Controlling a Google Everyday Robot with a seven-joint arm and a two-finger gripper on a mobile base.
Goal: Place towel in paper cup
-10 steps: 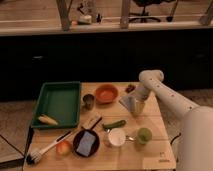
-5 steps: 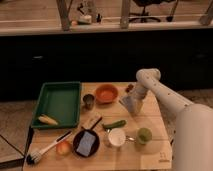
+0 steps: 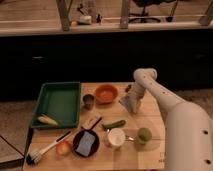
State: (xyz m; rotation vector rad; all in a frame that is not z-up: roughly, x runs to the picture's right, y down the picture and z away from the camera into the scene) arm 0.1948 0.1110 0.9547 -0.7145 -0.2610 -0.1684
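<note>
A pale, crumpled towel [image 3: 129,104] lies on the wooden table [image 3: 150,122], right of the middle. My gripper [image 3: 132,98] hangs at the end of the white arm [image 3: 165,102], which reaches in from the right. It is down at the towel, right over its top. A white paper cup [image 3: 116,137] stands upright near the front of the table, below and left of the towel and apart from the gripper.
An orange bowl [image 3: 106,93] and a small dark cup [image 3: 88,100] stand left of the gripper. A green tray [image 3: 60,102] holds a corn cob [image 3: 47,120]. A cucumber [image 3: 115,124], a green cup [image 3: 144,134], a black pan [image 3: 86,142], a brush [image 3: 47,149] and a peach [image 3: 64,147] lie in front.
The arm's upper bend has shifted slightly to the left. The gripper stays at the towel, and the other objects have not moved.
</note>
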